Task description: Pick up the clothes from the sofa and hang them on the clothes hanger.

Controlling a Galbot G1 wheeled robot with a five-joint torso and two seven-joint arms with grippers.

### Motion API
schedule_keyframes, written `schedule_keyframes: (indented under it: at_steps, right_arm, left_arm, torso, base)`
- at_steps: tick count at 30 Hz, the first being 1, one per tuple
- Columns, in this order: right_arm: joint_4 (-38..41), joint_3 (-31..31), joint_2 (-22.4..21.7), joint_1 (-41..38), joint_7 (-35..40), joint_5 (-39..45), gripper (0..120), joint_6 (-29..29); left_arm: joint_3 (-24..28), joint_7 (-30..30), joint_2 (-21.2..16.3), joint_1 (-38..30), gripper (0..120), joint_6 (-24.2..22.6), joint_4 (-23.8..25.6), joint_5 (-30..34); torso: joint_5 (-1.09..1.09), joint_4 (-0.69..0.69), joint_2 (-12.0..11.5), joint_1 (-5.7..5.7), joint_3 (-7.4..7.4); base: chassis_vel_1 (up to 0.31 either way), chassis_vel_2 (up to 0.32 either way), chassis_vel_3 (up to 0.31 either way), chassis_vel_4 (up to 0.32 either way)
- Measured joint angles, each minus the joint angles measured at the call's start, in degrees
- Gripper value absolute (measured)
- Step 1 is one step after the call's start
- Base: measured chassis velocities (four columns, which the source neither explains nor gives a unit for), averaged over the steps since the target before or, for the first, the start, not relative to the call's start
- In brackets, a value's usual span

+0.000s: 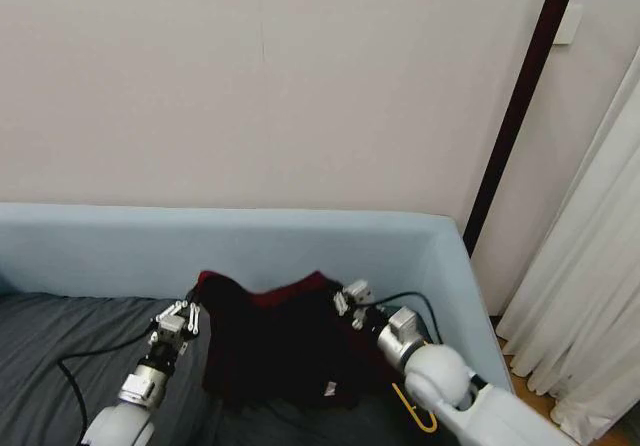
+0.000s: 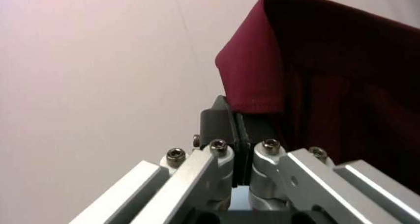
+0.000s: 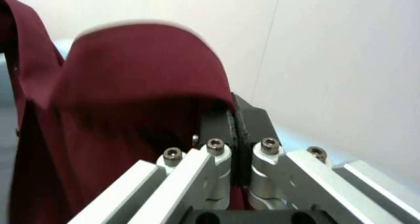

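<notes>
Clothes on this job are one dark red garment (image 1: 270, 341), and we are holding it spread between our two grippers in front of the pale blue backrest of the sofa (image 1: 250, 241).

Starting at the left, the dark grey seat cushion (image 1: 60, 336) is lying under our left arm, with a black cable (image 1: 85, 358) trailing across it. The left gripper (image 1: 193, 306) is reaching up to the garment's left top corner. In the left wrist view its fingers (image 2: 220, 123) are pressing flat together, clenched on a folded hem of the red cloth (image 2: 315, 71), with the plain wall (image 2: 98, 76) behind.

In the middle the fabric is hanging in dark folds, its top edge dipping slightly between the two held corners and its lower edge sagging toward the seat. We cannot tell whether it is touching the cushion.

The right gripper (image 1: 342, 296) is gripping the right top corner. In the right wrist view its fingers (image 3: 220, 123) are likewise clamping the cloth (image 3: 131, 71), which is draping over and beside them.

Below our right elbow a yellow hook-shaped piece (image 1: 420, 416) is showing. Past the sofa's end a dark pole (image 1: 515, 116) is slanting up the wall, and a white curtain (image 1: 590, 296) is hanging at the far right.
</notes>
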State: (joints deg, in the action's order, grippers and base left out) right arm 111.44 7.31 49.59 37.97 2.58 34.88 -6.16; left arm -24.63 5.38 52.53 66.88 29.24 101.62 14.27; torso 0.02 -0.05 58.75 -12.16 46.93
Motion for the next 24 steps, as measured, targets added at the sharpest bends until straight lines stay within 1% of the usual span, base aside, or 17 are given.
schedule_keyframes:
  at_steps: [1,2,4,7,8,10,12,13,15,16,17,20,21,24]
  right_arm:
    - [0.0,0.0,0.0,0.0,0.0,0.0,0,0.0]
    - [2.66,-2.57,-2.77,-0.63,-0.39,2.42,0,-0.02]
    - [6.03,-6.03,-6.18,-1.37,-0.69,5.69,0,-0.08]
    - [11.85,-13.69,-12.26,-2.33,-0.52,13.07,0,-1.29]
    - [11.85,-13.69,-12.26,-2.33,-0.52,13.07,0,-1.29]
    - [14.79,-17.79,-15.33,-2.36,-0.23,16.21,0,-2.47]
    - [17.95,-21.1,-18.83,-2.35,0.91,18.75,0,-3.65]
    - [17.95,-21.1,-18.83,-2.35,0.91,18.75,0,-3.65]
    - [23.12,-24.54,-24.09,-2.36,4.58,21.47,0,-5.54]
    - [25.65,-27.02,-26.73,-2.09,6.28,22.57,0,-6.85]
    - [25.65,-27.02,-26.73,-2.09,6.28,22.57,0,-6.85]
    - [30.8,-33.4,-31.84,-1.39,9.19,25.16,0,-10.56]
    - [30.8,-33.4,-31.84,-1.39,9.19,25.16,0,-10.56]
    - [32.62,-39.27,-36.52,-1.94,12.3,30.23,0,-14.13]
  left_arm:
    - [0.0,0.0,0.0,0.0,0,0.0,0.0,0.0]
    - [0.03,0.13,-1.55,-1.57,0,-0.77,2.77,2.3]
    - [-0.01,0.7,-4.03,-4.32,0,-2.43,6.61,6.27]
    - [-0.94,1.71,-9.47,-9.44,0,-5.67,11.96,13.94]
    - [-0.94,1.71,-9.47,-9.44,0,-5.67,11.96,13.94]
    - [-1.95,1.77,-12.62,-11.22,0,-6.88,13.88,17.07]
    - [-3.6,1.68,-15.69,-12.22,0,-7.83,15.74,19.81]
    - [-3.6,1.68,-15.69,-12.22,0,-7.83,15.74,19.81]
    - [-7.18,1.55,-18.98,-12.08,0,-8.79,18.91,22.84]
    - [-9.43,1.55,-19.74,-11.22,0,-9.22,20.89,24.04]
    - [-9.43,1.55,-19.74,-11.22,0,-9.22,20.89,24.04]
    - [-14.5,1.55,-20.29,-8.91,0,-9.85,25.66,25.83]
    - [-14.5,1.55,-20.29,-8.91,0,-9.85,25.66,25.83]
    - [-19.6,1.5,-21.05,-7.33,0,-10.75,29.46,27.75]
  torso:
    - [0.0,0.0,0.0,0.0,0.0]
    - [-0.01,-0.02,0.0,0.0,0.0]
    - [0.0,-0.07,0.0,0.0,0.0]
    - [0.01,-0.06,0.0,0.0,0.0]
    - [0.01,-0.06,0.0,0.0,0.0]
    - [0.02,-0.05,0.0,0.0,0.0]
    - [-0.03,-0.04,0.0,0.0,0.0]
    - [-0.03,-0.04,0.0,0.0,0.0]
    - [0.0,-0.03,0.0,0.0,0.0]
    - [-0.02,-0.02,0.0,0.01,0.0]
    - [-0.02,-0.02,0.0,0.01,0.0]
    - [-0.02,-0.04,0.0,0.01,-0.01]
    - [-0.02,-0.04,0.0,0.01,-0.01]
    - [-0.02,-0.02,0.01,0.01,-0.01]
  base:
    - [0.0,0.0,0.0,0.0]
    - [0.0,0.0,0.0,0.0]
    - [0.0,0.0,0.0,0.0]
    - [0.0,0.0,0.0,0.0]
    - [0.0,0.0,0.0,0.0]
    - [0.0,0.0,0.0,0.0]
    - [0.0,0.0,0.0,0.0]
    - [0.0,0.0,0.0,0.0]
    - [0.0,0.0,0.0,0.0]
    - [0.0,0.0,0.0,0.0]
    - [0.0,0.0,0.0,0.0]
    - [0.0,0.0,0.0,0.0]
    - [0.0,0.0,0.0,0.0]
    - [0.0,0.0,0.0,0.0]
